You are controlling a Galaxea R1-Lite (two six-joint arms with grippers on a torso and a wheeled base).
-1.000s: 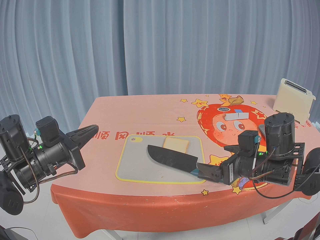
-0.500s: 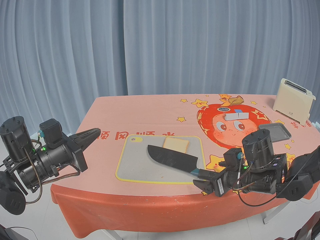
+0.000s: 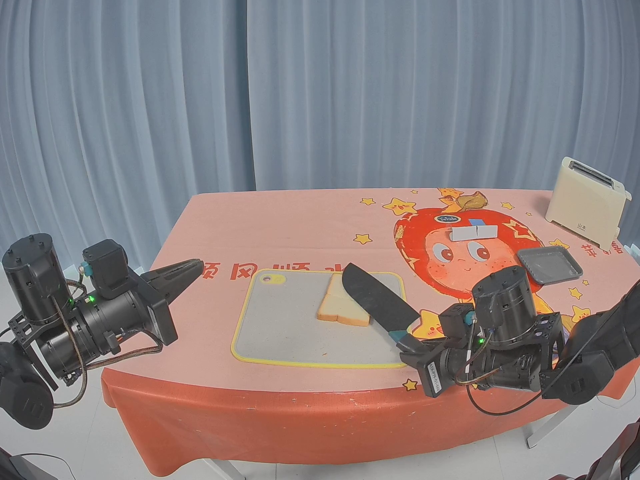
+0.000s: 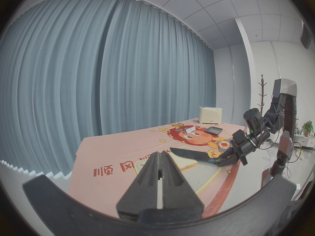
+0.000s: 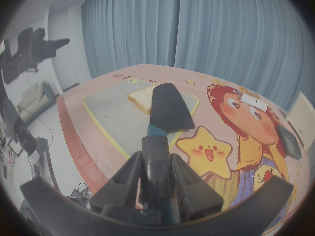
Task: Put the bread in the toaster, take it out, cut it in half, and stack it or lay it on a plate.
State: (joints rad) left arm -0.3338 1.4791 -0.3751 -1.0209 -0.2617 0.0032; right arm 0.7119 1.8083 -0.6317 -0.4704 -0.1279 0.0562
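Since bread (image 3: 335, 309) lies on cutting board (image 3: 280, 321) on table (image 3: 280, 225), already halved, we read this as end of cut step; right gripper (image 3: 408, 353) clamped on knife (image 3: 377, 298) handle, blade over bread's right part, likely being taken away after cut; left gripper (image 3: 193, 268) pinched closed, empty, parked off table's left edge, clear of blade; plate (image 3: 550, 265) waits near toaster (image 3: 587, 201).
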